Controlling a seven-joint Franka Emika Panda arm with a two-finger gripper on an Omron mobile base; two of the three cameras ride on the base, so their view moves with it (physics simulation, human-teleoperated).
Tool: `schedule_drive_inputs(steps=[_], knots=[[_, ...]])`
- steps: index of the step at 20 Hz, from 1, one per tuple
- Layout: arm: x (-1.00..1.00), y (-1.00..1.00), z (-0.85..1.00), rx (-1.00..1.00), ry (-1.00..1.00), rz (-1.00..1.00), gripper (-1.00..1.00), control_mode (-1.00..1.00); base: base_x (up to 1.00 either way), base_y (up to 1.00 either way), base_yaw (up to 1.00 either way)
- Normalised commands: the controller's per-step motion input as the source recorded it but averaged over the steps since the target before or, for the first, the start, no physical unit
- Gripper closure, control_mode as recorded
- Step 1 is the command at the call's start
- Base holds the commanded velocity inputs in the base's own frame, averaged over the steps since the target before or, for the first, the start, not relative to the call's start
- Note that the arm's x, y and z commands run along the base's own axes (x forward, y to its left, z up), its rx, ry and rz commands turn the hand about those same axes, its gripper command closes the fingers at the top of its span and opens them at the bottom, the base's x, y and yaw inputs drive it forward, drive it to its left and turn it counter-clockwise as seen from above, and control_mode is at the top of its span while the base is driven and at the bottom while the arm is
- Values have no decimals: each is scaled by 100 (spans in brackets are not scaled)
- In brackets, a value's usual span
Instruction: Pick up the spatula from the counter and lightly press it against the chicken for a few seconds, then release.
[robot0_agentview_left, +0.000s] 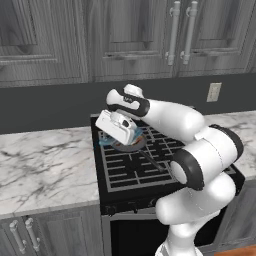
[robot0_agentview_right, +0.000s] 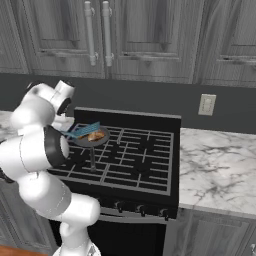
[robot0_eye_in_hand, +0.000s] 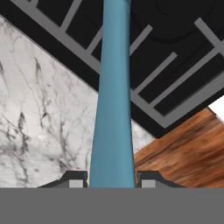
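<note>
Hand view: my gripper (robot0_eye_in_hand: 112, 180) is clamped on the spatula (robot0_eye_in_hand: 114, 109); centre-left in right base view, its blade lies over the chicken (robot0_agentview_right: 97, 135) — pressing step, I judge; next, gentle downward pressure.

no readable text, no labels, no brand marks, no numbers on any surface

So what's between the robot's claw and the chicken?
The blue spatula, held in the gripper, reaches to the chicken; the right base view shows it.
</note>
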Motion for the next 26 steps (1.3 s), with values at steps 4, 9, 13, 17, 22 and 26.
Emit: schedule_drive_inputs(steps=[4,9,13,17,22,26], knots=[[27,-8,-4,0,1,0,100,-100,0,0,0],[27,-4,-7,0,1,0,100,-100,0,0,0],[23,-2,-12,0,1,0,100,-100,0,0,0],[23,-1,-11,0,0,1,100,-100,0,0,0],[23,-2,-12,0,0,1,100,-100,0,0,0],[24,0,-5,0,0,1,100,-100,0,0,0]])
